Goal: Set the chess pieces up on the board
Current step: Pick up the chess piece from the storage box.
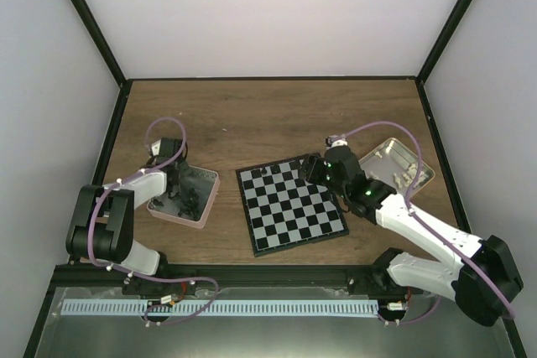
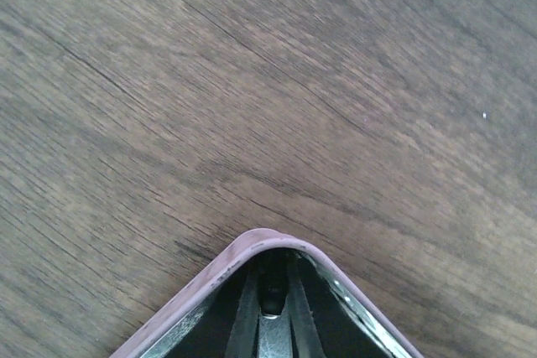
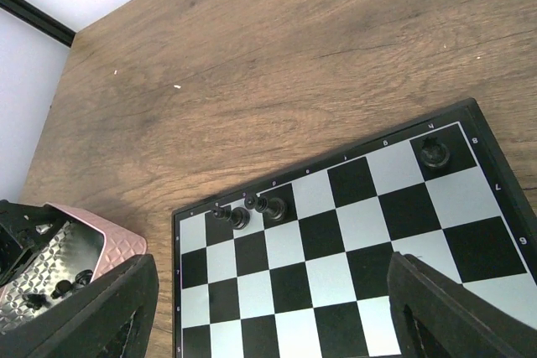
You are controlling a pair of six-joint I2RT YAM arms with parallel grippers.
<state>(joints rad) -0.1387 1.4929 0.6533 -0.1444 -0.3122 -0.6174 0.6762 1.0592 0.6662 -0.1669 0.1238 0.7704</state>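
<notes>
Our left claw sat in the pink tray among the loose black chess pieces, nearest to them, though we couldn't tell its grip. The board lay at three o'clock. Our right claw hovered wide open and empty over the board's far edge.

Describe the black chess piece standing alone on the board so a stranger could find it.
Start at the checked board on the wooden table and follow its far edge row. Two black pieces stand together near one corner; the black piece you want stands alone at the opposite end, empty squares between.
</notes>
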